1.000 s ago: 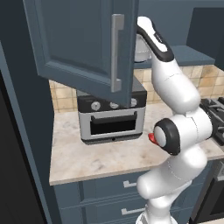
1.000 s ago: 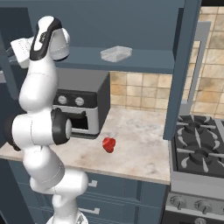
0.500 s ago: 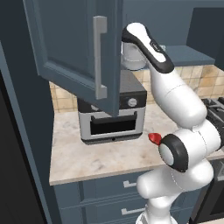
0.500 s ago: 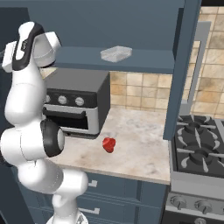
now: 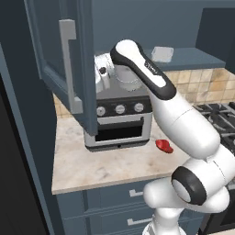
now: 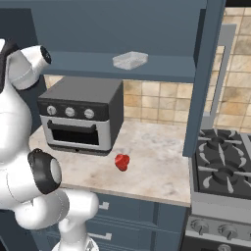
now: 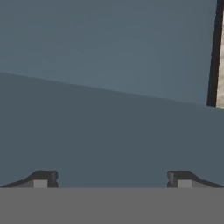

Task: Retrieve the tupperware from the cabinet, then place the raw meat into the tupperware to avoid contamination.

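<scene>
With the jaws (image 7: 112,178) released and empty against blue cabinet (image 5: 59,59) panelling, the tupperware (image 6: 130,60) sits well apart on its shelf (image 6: 157,71).

In front of me a pale marbled worktop (image 6: 157,162) runs along a wall of tan and beige tiles (image 6: 162,103), with blue drawers (image 5: 114,202) and their short silver handles below it. A grey toaster oven (image 6: 81,115) with three knobs stands on the worktop at my left. At my right sits a gas stove (image 6: 223,169) with dark grates.
</scene>
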Available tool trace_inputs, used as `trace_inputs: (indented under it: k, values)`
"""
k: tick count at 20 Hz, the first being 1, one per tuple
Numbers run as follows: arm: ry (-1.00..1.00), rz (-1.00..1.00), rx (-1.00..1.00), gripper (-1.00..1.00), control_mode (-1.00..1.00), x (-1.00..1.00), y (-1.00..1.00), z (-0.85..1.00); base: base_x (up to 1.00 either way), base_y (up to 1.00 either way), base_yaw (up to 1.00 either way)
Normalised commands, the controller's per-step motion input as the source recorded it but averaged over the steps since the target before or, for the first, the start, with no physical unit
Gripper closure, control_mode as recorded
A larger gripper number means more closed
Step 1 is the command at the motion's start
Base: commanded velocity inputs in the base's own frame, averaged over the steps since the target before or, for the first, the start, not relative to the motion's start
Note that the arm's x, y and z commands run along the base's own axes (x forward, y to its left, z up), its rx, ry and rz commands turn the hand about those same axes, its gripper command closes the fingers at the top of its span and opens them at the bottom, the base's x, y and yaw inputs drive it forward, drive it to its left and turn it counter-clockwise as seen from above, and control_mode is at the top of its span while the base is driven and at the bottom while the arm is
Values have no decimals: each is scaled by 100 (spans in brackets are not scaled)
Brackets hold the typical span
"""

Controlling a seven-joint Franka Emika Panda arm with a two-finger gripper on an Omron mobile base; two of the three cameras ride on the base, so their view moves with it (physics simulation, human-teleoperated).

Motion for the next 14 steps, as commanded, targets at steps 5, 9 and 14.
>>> trace_inputs:
  k: [5, 9, 14]
  values:
    - [0, -29, -1, -100, -100, -1, 43, -23, 0, 0, 0]
    - [0, -23, -3, -100, -100, -4, 17, -11, 0, 0, 0]
    - [1, -5, 0, -100, -100, -8, -22, -3, 0, 0, 0]
